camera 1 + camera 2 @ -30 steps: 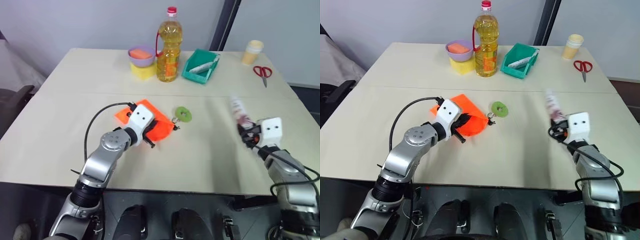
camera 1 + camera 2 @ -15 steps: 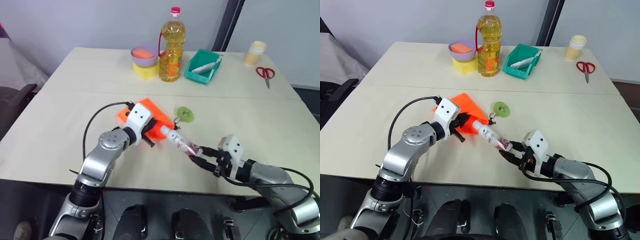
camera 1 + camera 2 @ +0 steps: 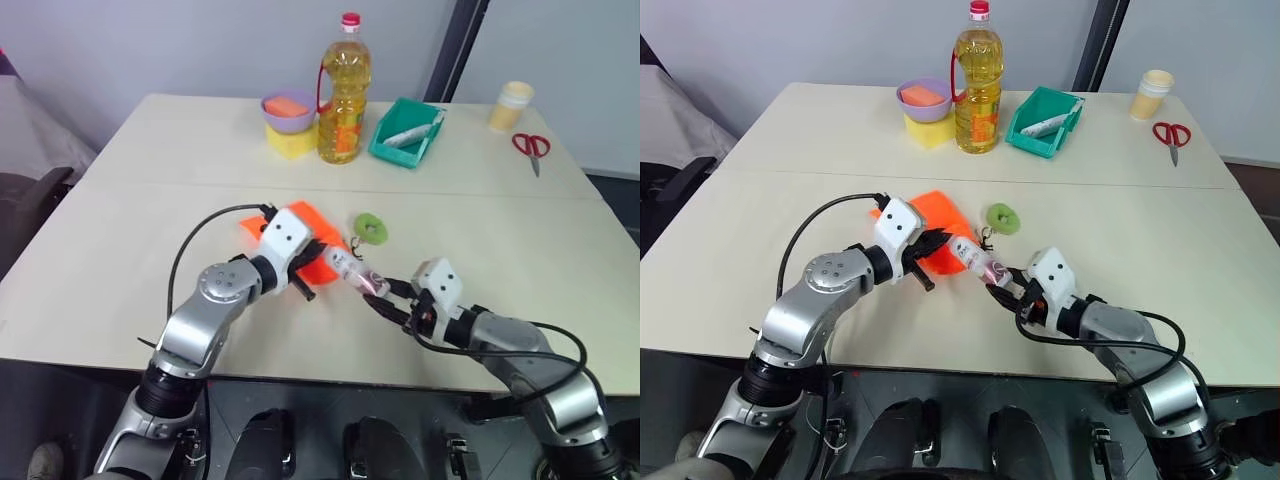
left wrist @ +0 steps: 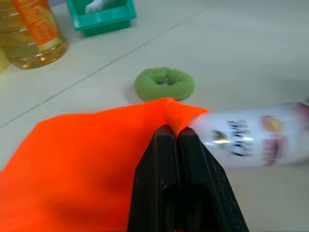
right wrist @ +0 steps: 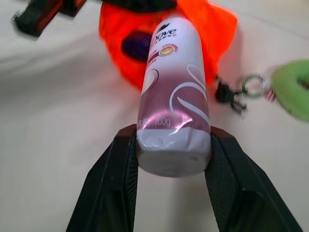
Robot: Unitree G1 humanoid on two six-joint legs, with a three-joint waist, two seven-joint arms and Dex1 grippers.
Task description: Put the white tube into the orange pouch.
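A: On the left side, I am holding the left gripper (image 3: pixel 318 246) pinched flat on the upper edge of the orange pouch (image 3: pixel 312 221), lifting that edge off the table (image 3: pixel 130 250). Its two fingers are pressed together with only the fabric between them.

B: And the mouth, is it opening enough?

A: I think only a little. I am judging that I should keep the edge lifted and not pull sideways, so the opening is facing the tube.

B: Where is the white tube now?

A: The right gripper (image 3: pixel 1006 290) is clamping the white tube (image 3: pixel 975 261) at its flat white end, jaws about half apart around it. The other end is touching the pouch mouth, just beside the left fingers. I should be pushing along the tube's own axis, slowly, so that that end is not catching the fabric.

B: What are the wrist cameras adding?

A: The left wrist view is showing the fold of fabric in the fingers and the green disc (image 4: pixel 164 84) behind it. The right wrist view is showing a dark opening in the pouch beside the tube, which the head views are hiding.
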